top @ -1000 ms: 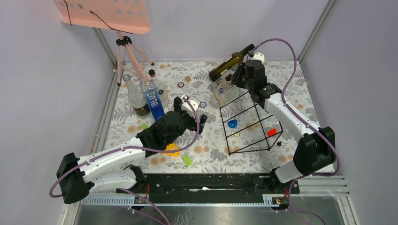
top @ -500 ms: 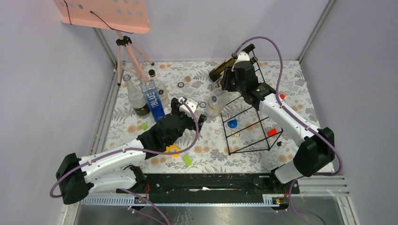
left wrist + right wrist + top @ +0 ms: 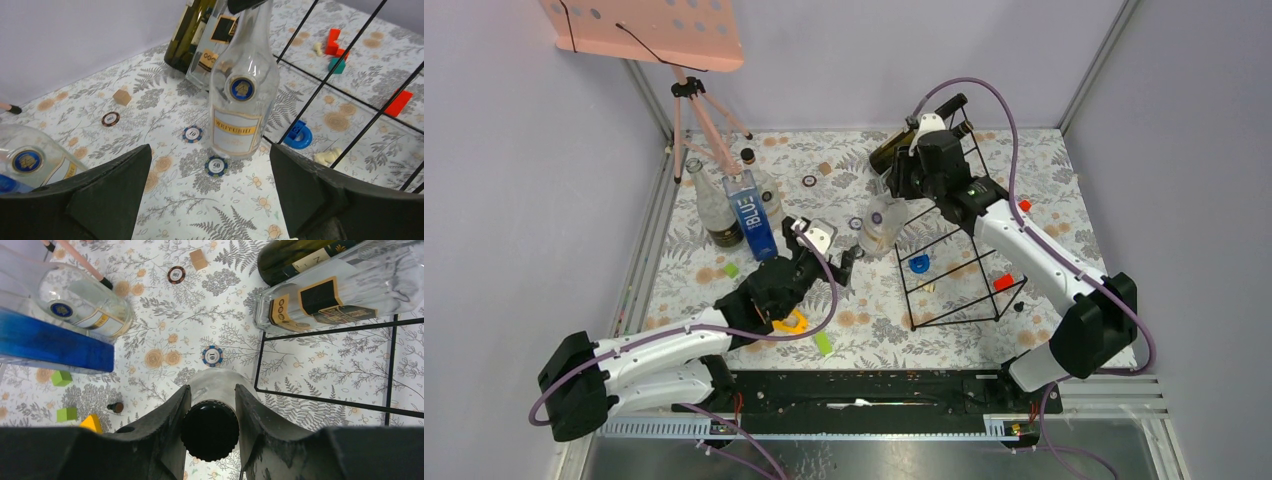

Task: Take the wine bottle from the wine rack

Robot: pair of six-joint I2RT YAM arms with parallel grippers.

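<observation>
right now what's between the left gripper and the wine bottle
Left wrist view: just a 10 chip and a 50 chip on the cloth before the wine bottle.

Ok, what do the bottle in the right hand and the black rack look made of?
The clear gold-labelled bottle looks like glossy transparent glass: the floral cloth shows through it. The black grid rack looks like thin metal wire, probably dark-coated: straight, slender rods.

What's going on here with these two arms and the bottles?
The right gripper is shut on the neck of a clear bottle, which it holds just above the table beside the wine rack. The left gripper is open, facing that bottle without touching it. A dark green bottle rests at the rack's far end.
</observation>
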